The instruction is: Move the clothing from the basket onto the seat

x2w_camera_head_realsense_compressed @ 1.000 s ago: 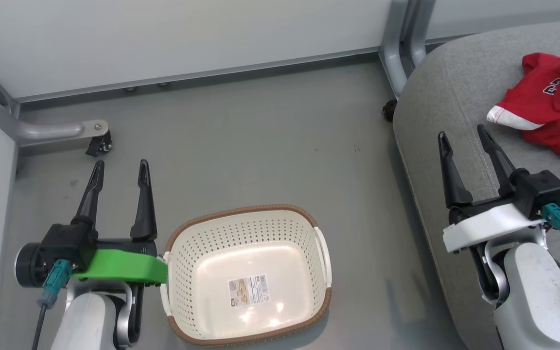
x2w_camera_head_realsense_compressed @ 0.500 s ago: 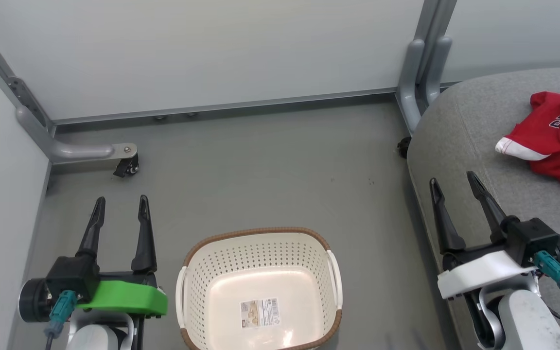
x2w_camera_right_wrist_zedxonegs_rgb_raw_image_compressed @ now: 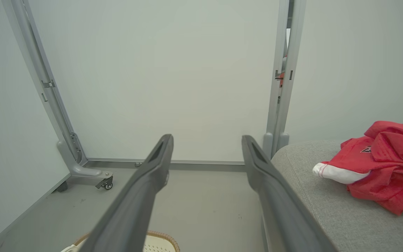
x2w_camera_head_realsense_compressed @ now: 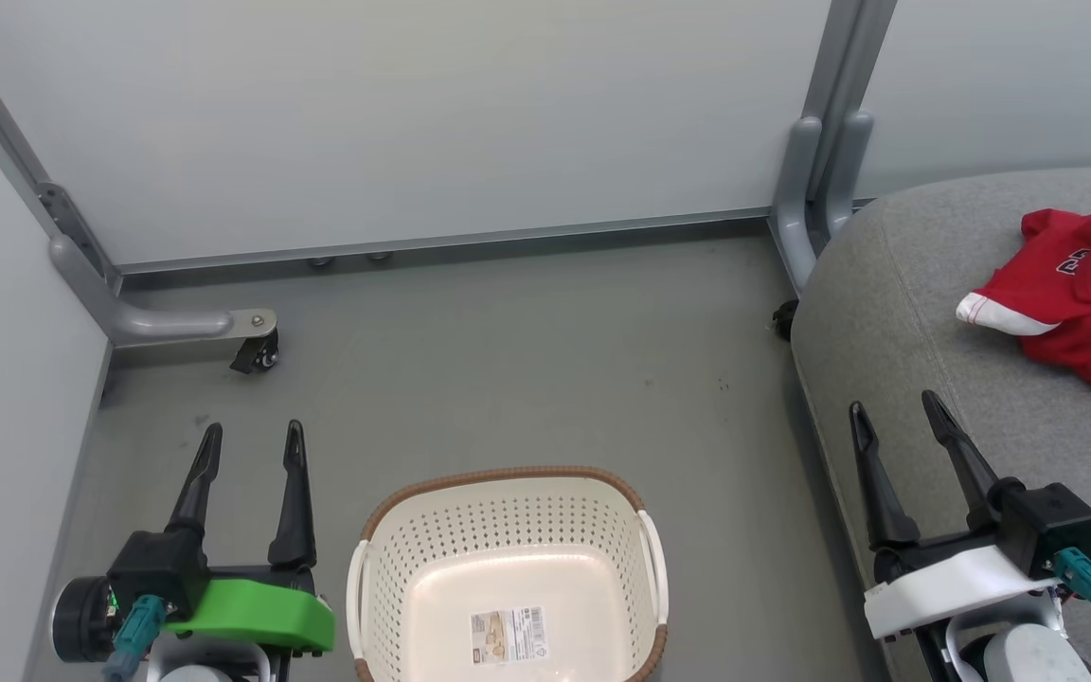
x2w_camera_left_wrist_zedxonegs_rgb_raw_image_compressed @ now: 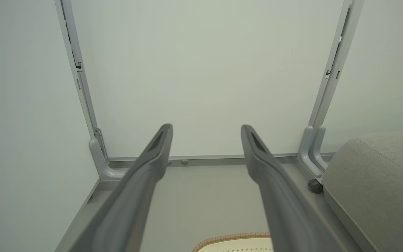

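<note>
Left tool [x2w_camera_head_realsense_compressed: 254,428] and right tool [x2w_camera_head_realsense_compressed: 892,403]: jaws spread wide on both, nothing held.

Clothing [x2w_camera_head_realsense_compressed: 1076,294] lies as one crumpled red heap, white cuff outermost, on the seat [x2w_camera_head_realsense_compressed: 886,313]. It sits well back from the rounded edge, so it looks unlikely to slide off. Whether the folds hide one garment or two cannot be told. Basket [x2w_camera_head_realsense_compressed: 508,471] stands upright on the floor [x2w_camera_head_realsense_compressed: 527,360], with nothing inside but a printed label [x2w_camera_head_realsense_compressed: 508,635] stuck to its bottom. Left tool sits just beside the basket, and right tool is by the seat's near edge, apart from the cloth. Both point their fingers toward the wall panel [x2w_camera_head_realsense_compressed: 460,123]. Judgement: the transfer looks not yet begun, which fits both tools hanging free of cloth and basket. Count: two tools, one basket, one seat, one red heap, one label.
</note>
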You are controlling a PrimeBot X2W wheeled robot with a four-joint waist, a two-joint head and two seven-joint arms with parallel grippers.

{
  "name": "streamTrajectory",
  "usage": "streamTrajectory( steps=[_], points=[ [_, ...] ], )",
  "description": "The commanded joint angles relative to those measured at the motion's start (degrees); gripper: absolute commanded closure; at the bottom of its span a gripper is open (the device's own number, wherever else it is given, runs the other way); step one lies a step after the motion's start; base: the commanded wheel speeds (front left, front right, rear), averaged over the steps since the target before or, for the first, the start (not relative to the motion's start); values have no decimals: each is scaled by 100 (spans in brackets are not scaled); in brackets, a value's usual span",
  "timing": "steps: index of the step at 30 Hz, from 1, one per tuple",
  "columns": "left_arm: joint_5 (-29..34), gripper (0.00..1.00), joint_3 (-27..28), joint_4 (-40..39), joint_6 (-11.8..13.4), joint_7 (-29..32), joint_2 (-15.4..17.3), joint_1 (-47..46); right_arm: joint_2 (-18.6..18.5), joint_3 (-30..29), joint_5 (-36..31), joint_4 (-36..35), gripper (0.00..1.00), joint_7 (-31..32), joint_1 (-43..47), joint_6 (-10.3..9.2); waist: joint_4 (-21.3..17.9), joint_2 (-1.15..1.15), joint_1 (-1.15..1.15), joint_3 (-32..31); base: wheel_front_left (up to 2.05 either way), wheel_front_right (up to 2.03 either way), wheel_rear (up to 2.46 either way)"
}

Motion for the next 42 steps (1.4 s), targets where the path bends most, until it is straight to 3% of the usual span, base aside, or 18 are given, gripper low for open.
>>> streamTrajectory(
  steps=[1, 19, 20, 24, 42],
  points=[
    [34, 0, 33, 16, -33, -1, -14, 111, -9, -12, 38, -39, 0, -23, 100, -6, 10, 38, 0, -16, 0, 0, 0],
    [200, 0, 105, 93, -19, -1, -40, 61, -7, -27, 94, 42, 0, -23, 139, -6, 41, 38, 0, 15, 0, 0, 0],
    [127, 100, 91, 92, -31, 0, -24, 51, 5, -16, 66, 30, 100, 0, 67, 0, 42, 0, 0, 15, 0, 0, 0],
    [84, 100, 80, 308, -31, 8, -28, 88, 46, 6, 77, 229, 100, 12, 132, 0, 40, 0, 0, 16, 0, 0, 0],
    [-1842, 100, 318, 311, -82, 524, -52, -50, 17, -137, 2034, 413, 100, 500, -32, -1, -42, 6, 0, 18, 0, 0, 0]
  ],
)
